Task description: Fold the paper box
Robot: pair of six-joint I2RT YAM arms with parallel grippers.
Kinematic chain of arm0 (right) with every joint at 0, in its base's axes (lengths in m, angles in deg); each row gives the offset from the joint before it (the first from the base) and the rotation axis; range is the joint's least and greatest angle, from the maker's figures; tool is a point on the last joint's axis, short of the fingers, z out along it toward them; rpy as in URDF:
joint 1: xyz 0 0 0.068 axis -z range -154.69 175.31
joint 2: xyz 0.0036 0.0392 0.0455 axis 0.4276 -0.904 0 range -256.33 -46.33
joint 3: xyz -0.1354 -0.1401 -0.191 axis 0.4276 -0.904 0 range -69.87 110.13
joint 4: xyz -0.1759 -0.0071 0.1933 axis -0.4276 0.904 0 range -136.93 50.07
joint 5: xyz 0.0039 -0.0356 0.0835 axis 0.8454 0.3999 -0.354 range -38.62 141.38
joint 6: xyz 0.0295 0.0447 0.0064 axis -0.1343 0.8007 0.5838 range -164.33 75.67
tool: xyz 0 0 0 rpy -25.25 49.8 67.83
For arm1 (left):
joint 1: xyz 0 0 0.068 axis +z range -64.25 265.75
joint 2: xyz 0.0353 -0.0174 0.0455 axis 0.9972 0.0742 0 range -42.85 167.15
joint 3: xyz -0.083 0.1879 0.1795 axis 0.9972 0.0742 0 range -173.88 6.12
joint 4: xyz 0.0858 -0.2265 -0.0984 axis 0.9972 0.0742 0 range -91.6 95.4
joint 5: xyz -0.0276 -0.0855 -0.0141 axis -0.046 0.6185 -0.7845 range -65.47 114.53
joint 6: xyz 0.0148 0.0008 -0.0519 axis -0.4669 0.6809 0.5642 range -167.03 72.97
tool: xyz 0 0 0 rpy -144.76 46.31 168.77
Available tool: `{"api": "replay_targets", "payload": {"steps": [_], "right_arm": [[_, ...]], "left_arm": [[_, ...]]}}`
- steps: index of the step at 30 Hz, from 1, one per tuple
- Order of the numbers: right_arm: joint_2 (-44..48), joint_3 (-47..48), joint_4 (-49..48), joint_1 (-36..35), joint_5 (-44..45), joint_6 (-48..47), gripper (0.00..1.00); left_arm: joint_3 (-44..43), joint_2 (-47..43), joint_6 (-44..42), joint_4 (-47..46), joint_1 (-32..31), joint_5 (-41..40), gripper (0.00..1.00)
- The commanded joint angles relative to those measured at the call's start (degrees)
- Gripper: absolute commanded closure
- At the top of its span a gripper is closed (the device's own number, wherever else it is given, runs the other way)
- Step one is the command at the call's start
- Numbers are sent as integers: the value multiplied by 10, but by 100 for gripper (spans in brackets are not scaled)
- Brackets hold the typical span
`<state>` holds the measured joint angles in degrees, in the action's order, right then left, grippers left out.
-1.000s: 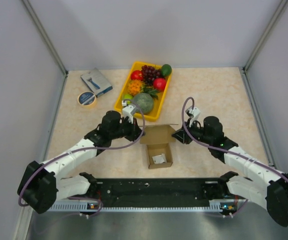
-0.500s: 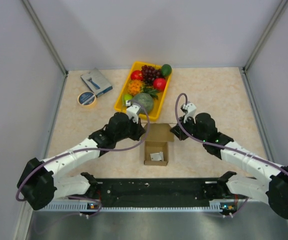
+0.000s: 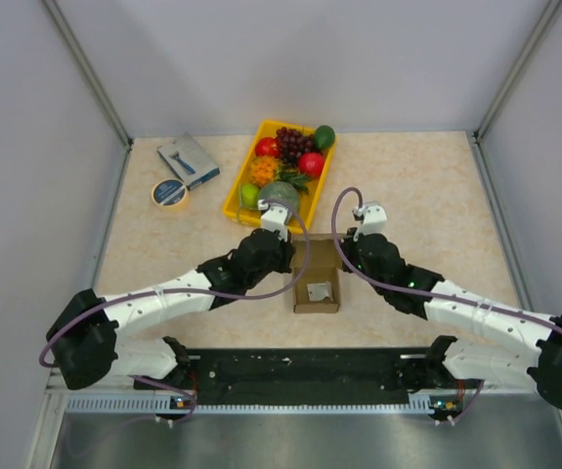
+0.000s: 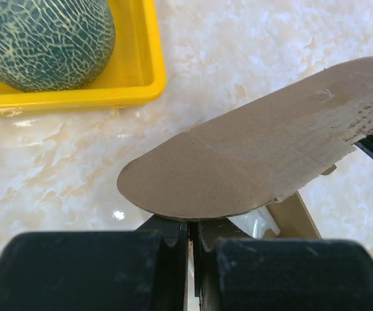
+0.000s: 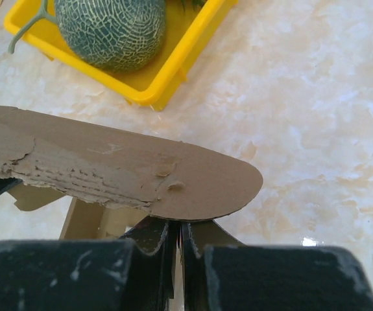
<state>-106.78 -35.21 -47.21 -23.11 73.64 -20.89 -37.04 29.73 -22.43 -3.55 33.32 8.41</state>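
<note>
The paper box (image 3: 317, 291) is a small brown cardboard carton standing on the table between my two arms, with a pale item inside. My left gripper (image 3: 294, 260) is at its far left corner and my right gripper (image 3: 345, 260) at its far right corner. In the left wrist view a rounded cardboard flap (image 4: 257, 155) lies across the tips of the shut left gripper (image 4: 191, 227). The right wrist view shows the flap's other rounded end (image 5: 141, 172), its surface torn, lying over the shut right gripper (image 5: 178, 227). The flap's edge is held between both pairs of jaws.
A yellow tray (image 3: 242, 168) of fruit stands just beyond the box, with a netted melon (image 4: 43, 39) at its near end. A tape roll (image 3: 169, 192) and a blue-grey packet (image 3: 188, 161) lie at the far left. A black rail (image 3: 300, 369) runs along the near edge.
Both arms have turned their grippers at the box's far side. The box has shifted a little right and its back flap is still raised. The right gripper has closed.
</note>
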Motion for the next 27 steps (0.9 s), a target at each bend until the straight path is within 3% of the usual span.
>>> {"api": "replay_targets", "payload": {"steps": [1, 10, 15, 22, 27], "right_arm": [[6, 31, -5, -53, 119, 42, 100], [-5, -18, -118, -94, 187, 19, 100], [-24, -18, -92, -142, 309, 45, 100], [-36, -48, -103, -175, 342, 90, 100], [-57, -26, -30, -207, 386, 165, 100]], "left_arm": [[8, -25, 16, -99, -16, -34, 100], [34, -13, 23, -179, -20, -53, 100], [55, 7, 24, -204, -38, -90, 100], [75, 16, 42, -234, -64, -125, 95], [86, 28, 52, -247, -89, -143, 97]]}}
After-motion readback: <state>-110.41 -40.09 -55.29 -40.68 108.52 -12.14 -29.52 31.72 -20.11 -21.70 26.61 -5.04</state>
